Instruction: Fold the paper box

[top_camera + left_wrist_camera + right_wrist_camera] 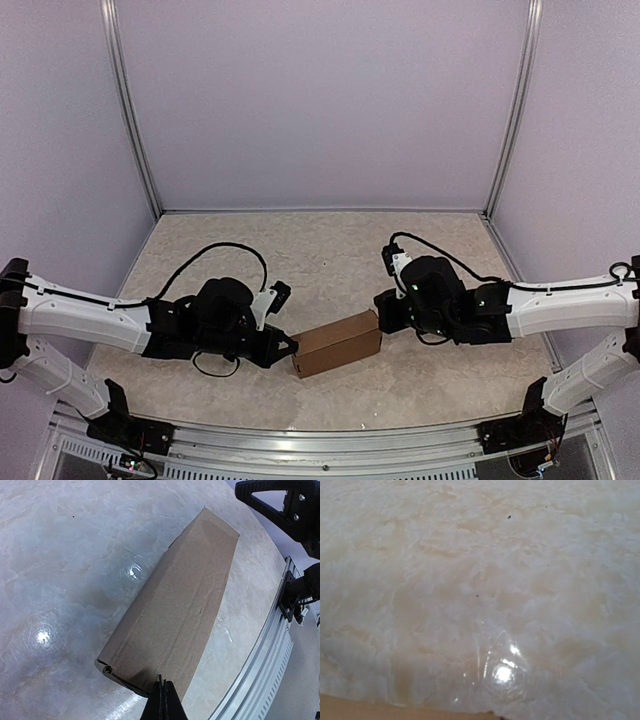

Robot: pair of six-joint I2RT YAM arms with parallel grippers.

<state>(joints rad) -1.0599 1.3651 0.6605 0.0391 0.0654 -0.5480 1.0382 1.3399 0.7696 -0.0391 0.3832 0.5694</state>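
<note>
Marbled bench [320, 250], walled on three sides, metal rail [330, 440] along near edge. Slim brown paper box [338, 343] — folded nearly shut — lies slantwise near middle of near edge, well apart from far and side edges, strip of bare bench between it and rail. At box's left end, left gripper [291, 347], claw clenched on nothing, tips touching cardboard. At right end, right gripper [381, 308], claw clenched; contact cannot be told.

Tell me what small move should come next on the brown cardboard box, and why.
Probably ease the shut left gripper back from the end of the plain brown cardboard box. The box already looks nearly closed into a slim rectangular shape, the right end flap still standing up a little, with the shut right gripper at its other end.
</note>
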